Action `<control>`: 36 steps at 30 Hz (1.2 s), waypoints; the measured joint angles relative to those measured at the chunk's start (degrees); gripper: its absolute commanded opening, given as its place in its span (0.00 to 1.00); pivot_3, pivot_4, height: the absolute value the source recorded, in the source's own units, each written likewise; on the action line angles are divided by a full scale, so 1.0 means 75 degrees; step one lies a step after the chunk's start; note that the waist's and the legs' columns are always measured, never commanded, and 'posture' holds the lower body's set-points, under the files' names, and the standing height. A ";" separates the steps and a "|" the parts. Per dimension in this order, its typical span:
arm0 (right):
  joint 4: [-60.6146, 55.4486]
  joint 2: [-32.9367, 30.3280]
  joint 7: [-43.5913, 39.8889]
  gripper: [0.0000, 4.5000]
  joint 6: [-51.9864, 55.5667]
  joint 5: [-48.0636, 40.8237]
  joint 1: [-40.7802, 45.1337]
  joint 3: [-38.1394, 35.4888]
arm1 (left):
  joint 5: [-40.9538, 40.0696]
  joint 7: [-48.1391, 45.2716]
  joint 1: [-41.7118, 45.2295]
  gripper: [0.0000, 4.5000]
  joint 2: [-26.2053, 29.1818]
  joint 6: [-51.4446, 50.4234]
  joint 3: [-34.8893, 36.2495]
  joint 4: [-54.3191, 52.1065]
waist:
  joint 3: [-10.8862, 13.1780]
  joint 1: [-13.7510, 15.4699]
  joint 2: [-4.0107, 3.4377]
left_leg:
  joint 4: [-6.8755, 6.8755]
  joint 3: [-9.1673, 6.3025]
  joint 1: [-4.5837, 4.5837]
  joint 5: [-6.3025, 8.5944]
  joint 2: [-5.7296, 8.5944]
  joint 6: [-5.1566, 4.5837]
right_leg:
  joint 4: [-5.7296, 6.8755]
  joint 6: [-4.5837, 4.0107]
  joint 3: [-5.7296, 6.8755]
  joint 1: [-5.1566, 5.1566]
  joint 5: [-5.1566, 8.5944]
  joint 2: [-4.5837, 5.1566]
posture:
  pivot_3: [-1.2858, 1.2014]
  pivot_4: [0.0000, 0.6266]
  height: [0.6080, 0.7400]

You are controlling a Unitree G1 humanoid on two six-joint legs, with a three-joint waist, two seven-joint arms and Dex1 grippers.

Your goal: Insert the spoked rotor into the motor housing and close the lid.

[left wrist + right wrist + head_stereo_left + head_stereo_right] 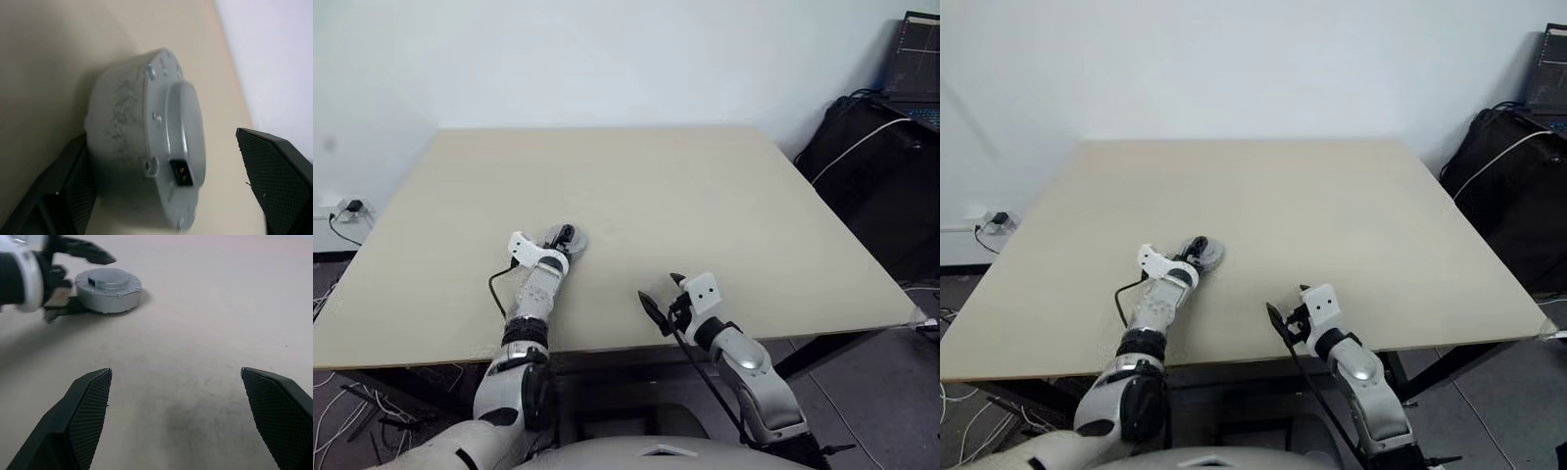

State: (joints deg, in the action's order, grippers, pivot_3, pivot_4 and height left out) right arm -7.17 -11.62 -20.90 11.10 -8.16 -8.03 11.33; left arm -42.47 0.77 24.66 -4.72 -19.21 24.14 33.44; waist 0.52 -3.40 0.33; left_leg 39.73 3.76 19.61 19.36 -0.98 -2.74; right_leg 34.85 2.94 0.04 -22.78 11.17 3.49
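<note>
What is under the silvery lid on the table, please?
The lid sits closed on a grey round body, which rests on the table. The inside of that body is covered by the lid, so its contents cannot be seen.

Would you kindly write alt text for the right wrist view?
A closed silvery-grey round metal motor assembly sits on the beige table, the left gripper open around its side. The right gripper is open over bare tabletop, well short of it.
</note>
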 measured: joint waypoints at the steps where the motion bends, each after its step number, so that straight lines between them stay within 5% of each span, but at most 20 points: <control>1: 0.0002 0.0023 -0.0005 1.00 0.0047 0.0001 0.0009 0.0000 | 0.0040 0.0108 -0.0318 1.00 0.0015 -0.0334 -0.0127 -0.0496 | -0.0010 -0.0008 -0.0002 | -0.0005 0.0001 -0.0003 0.0001 -0.0003 0.0002 | 0.0002 -0.0006 0.0000 -0.0001 0.0005 -0.0001 | 0.52 0.00 1.00; 9: 0.0050 0.0332 -0.0013 1.00 0.0546 -0.0230 0.0060 -0.0177 | 0.1115 -0.0343 -0.2807 1.00 0.0994 -0.1582 -0.1964 -0.3752 | -0.0051 -0.0042 -0.0023 | -0.0023 0.0011 -0.0027 0.0015 -0.0033 0.0017 | 0.0024 -0.0035 -0.0003 -0.0004 0.0023 -0.0030 | 0.52 0.00 1.00; 19: 0.0368 0.0908 0.0747 1.00 0.0109 -0.0161 0.0020 -0.0742 | 0.4510 -0.0445 -0.4907 1.00 0.1391 0.1388 -0.4148 -0.4642 | -0.0040 0.0204 -0.0042 | -0.0023 0.0025 0.0037 0.0017 -0.0062 0.0009 | 0.0033 -0.0040 -0.0006 -0.0084 0.0021 -0.0009 | 0.52 0.00 1.00; 36: 0.0698 0.1347 0.2199 1.00 -0.1983 0.0704 -0.0660 -0.1390 | 0.6091 0.0413 -0.5515 1.00 0.0773 0.4258 -0.4172 -0.4268 | -0.0023 0.0280 -0.0072 | -0.0024 0.0065 0.0042 0.0032 -0.0072 -0.0023 | 0.0029 -0.0034 -0.0005 -0.0103 0.0026 0.0000 | 0.52 0.00 1.00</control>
State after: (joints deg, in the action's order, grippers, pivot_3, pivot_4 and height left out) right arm -1.93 -1.51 -4.40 -3.77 -2.88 -12.97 0.90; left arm 3.21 3.87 -16.70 1.08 12.73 -7.15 1.43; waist 0.34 -1.30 -0.21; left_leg 39.55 4.25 19.92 19.61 -1.52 -2.90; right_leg 35.06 2.69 0.00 -23.56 11.36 3.49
